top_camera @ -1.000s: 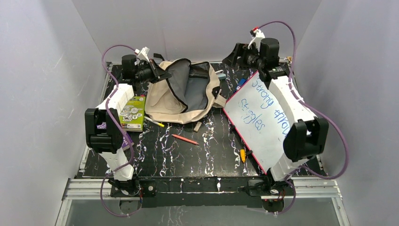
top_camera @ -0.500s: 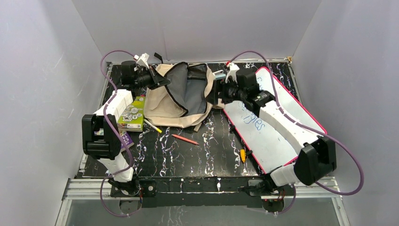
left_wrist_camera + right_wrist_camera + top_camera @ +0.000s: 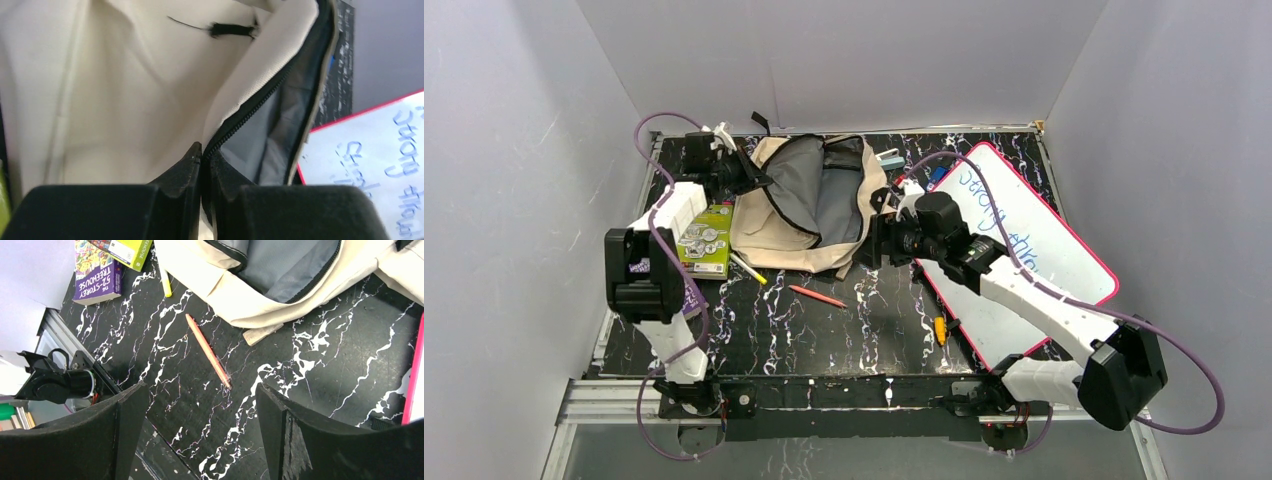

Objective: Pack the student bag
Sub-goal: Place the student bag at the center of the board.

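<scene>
Count on the table (image 3: 824,335): one bag (image 3: 764,228), one whiteboard (image 3: 1059,250) and two books, a green book (image 3: 704,240) and a purple book (image 3: 97,272). Slim writing items: one red pencil (image 3: 817,296) and one yellow pen (image 3: 750,268). Small pieces at the whiteboard's edges: one orange piece (image 3: 940,328) on the near side, one blue piece (image 3: 936,175) and one pale piece (image 3: 890,158) on the far side; too small to tell their kinds.

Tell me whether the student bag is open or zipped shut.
Open: the student bag gapes, grey lining exposed; the left gripper pinches its zipper edge.
</scene>
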Robot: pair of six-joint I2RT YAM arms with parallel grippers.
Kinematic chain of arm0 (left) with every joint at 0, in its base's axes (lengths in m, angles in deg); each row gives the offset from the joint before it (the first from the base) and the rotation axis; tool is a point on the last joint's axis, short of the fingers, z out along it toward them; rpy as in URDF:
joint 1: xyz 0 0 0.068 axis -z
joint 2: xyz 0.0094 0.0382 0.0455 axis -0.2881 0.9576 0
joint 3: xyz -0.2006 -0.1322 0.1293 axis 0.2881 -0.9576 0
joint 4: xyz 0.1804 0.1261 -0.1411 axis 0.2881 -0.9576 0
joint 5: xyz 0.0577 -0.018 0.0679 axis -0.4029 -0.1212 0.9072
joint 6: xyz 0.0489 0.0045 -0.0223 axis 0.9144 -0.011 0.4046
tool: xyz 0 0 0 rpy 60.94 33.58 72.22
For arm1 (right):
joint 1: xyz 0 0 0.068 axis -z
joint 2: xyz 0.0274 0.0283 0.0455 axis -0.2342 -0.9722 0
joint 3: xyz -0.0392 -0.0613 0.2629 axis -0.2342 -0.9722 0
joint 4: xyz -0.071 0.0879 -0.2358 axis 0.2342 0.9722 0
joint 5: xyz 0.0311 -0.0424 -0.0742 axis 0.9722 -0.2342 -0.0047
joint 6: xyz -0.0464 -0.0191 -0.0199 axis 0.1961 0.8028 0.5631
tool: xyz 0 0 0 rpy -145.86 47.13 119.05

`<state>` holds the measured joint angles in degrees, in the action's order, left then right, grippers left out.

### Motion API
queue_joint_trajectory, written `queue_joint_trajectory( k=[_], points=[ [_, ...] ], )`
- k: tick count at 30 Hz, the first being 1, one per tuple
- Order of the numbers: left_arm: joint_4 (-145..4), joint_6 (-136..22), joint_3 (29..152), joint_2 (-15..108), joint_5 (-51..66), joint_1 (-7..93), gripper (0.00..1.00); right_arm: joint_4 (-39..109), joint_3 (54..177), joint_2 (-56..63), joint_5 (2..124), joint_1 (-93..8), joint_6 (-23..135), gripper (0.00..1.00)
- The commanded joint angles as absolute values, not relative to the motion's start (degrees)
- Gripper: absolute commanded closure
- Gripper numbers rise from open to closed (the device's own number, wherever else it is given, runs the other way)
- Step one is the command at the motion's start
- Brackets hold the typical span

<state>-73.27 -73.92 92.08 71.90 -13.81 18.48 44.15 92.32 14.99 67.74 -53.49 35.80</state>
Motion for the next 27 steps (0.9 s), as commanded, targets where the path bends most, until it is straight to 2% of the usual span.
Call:
queue_joint_trajectory(
  k=[1, 7, 12, 14, 21, 27],
  points=[
    [-78.7, -71.2, 98.2, 78.7, -9.5, 17.7, 0.90, 41.0, 90.5, 19.1, 65.5, -54.0, 34.0, 0.14],
    [-81.9, -70.3, 103.9, 85.8, -7.6, 17.8, 0.64, 42.1, 87.8, 23.6, 63.6, -54.1, 33.9, 0.14],
    [-82.6, -69.8, 104.2, 85.6, -7.1, 17.8, 0.47, 43.2, 86.8, 25.8, 62.6, -54.1, 34.1, 0.13],
    [-82.6, -69.6, 103.9, 84.6, -7.2, 18.0, 0.37, 43.3, 86.5, 26.3, 62.1, -54.1, 34.2, 0.13],
    [-83.2, -70.2, 103.3, 77.3, -6.4, 18.0, 0.30, 44.4, 86.6, 27.0, 58.2, -54.1, 33.5, 0.11],
    [-83.5, -70.6, 105.0, 73.4, -6.9, 18.0, 0.25, 48.2, 89.1, 26.2, 49.6, -54.1, 31.5, 0.08]
  ],
)
